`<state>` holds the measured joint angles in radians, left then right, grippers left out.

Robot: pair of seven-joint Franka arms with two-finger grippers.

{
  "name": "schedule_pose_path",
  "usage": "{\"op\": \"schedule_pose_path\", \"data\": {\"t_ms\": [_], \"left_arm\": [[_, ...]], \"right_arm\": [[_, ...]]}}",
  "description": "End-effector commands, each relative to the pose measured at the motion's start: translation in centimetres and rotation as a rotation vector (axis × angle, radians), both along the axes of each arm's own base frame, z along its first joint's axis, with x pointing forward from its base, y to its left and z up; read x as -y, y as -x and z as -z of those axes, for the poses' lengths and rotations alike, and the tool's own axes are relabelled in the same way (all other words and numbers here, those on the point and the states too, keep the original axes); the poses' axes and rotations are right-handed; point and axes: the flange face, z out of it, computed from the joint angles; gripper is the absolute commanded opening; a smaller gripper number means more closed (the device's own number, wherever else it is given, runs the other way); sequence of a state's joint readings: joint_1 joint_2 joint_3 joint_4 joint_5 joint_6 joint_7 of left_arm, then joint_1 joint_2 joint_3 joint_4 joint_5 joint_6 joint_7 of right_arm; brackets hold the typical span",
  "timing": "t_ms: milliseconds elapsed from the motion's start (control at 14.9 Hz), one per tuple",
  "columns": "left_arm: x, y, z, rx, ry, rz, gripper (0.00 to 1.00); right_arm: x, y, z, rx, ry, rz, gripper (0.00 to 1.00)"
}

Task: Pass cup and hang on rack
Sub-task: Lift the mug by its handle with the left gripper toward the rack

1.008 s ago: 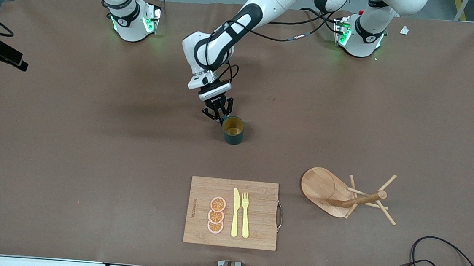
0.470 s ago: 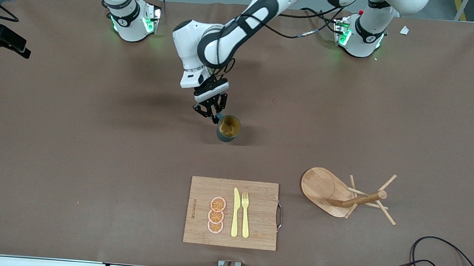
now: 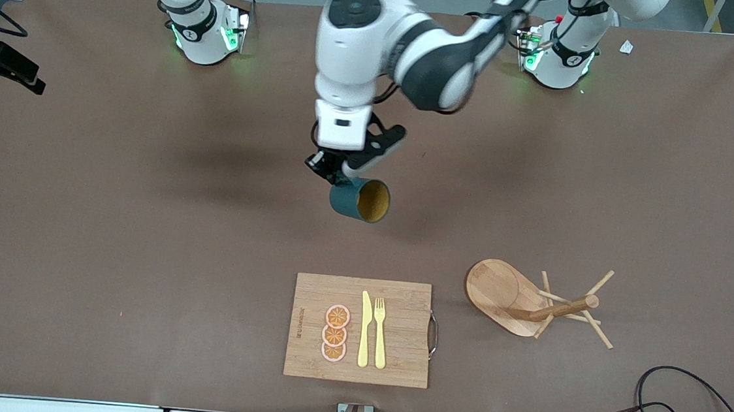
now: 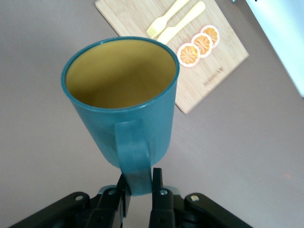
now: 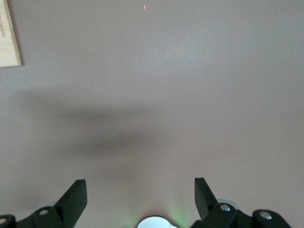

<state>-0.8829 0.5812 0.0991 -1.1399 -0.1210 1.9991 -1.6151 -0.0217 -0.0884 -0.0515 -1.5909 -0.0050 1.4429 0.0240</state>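
**Cup lifted off the desk and tipped**

Since the earlier frames, the cup has left the desk and now hangs in the air, tilted so that its yellow-orange mouth faces toward the left arm's end of the desk. One second ago it stood upright on the surface.

1. Left gripper: over the middle of the desk, above the bare area between the arm bases and the cutting board. In the left wrist view its fingers are pinched narrow on the cup's loop handle, one on each side.
2. Right gripper: at the far left edge of the front view. The right wrist view shows its fingers spread wide over bare desk, holding nothing. The right arm waits.
3. Rack: on the desk toward the left arm's end, beside the cutting board and apart from it. No cup hangs on its pegs.
4. Cutting board: nearer to the front camera than the cup's position. It carries three orange slices, a knife and a fork.
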Motion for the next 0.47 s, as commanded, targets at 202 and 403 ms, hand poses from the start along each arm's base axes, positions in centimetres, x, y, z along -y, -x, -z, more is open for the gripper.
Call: {"op": "schedule_pose_path", "data": {"t_ms": [202,403], "left_arm": [[-13.7,-8.6,-6.7,-0.140,0.421,-0.036,0.00],[-22.9,-12.9,-6.4,-0.231,0.645,-0.003,0.00]], "right_arm": [[0.3,1.4,0.0,-0.030,-0.034,0.027,1.00],[-0.3,1.7,-0.2,-0.034,-0.043,0.017,1.00]]}}
